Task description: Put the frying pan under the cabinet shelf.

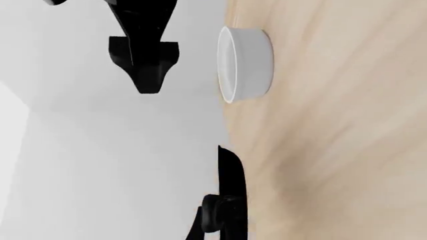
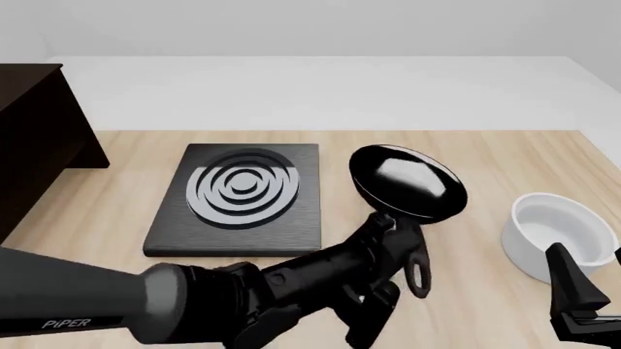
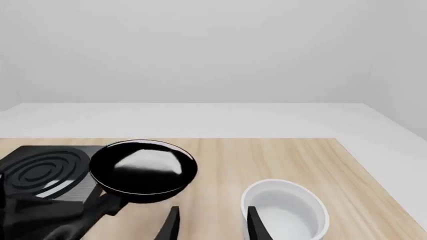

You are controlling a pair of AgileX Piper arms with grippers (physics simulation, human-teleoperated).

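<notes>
1. At the centre of the front view, the frying pan (image 2: 408, 182) is held clear of the table (image 2: 466, 153), tilted so its glossy inside faces the camera, between the stove plate (image 2: 238, 200) and the white bowl (image 2: 558, 233).
2. Left gripper (image 2: 388, 236): pinching the frying pan's handle close under the pan body; the looped handle end (image 2: 419, 275) hangs free below the grip. The left arm (image 2: 194, 298) reaches in from the lower left (marked "PIPER" on its grey link).
3. Left wrist view: two black fingers (image 1: 143, 55) show well apart against the pale background, with the white bowl (image 1: 245, 62) and table beyond; the pan itself cannot be made out in this view.
4. Right gripper (image 3: 210, 222): fingers spread, nothing between them, sitting just in front of the white bowl (image 3: 287, 210). In the front view it appears at the lower right edge (image 2: 582, 298).
5. Right wrist view: the frying pan (image 3: 143, 172) is seen beside the stove plate (image 3: 43, 167), with the left gripper dark and indistinct at the lower left.
6. Cabinet shelf (image 2: 34, 138): stands at the far left of the table, well apart from the frying pan, with the stove plate lying between them.
</notes>
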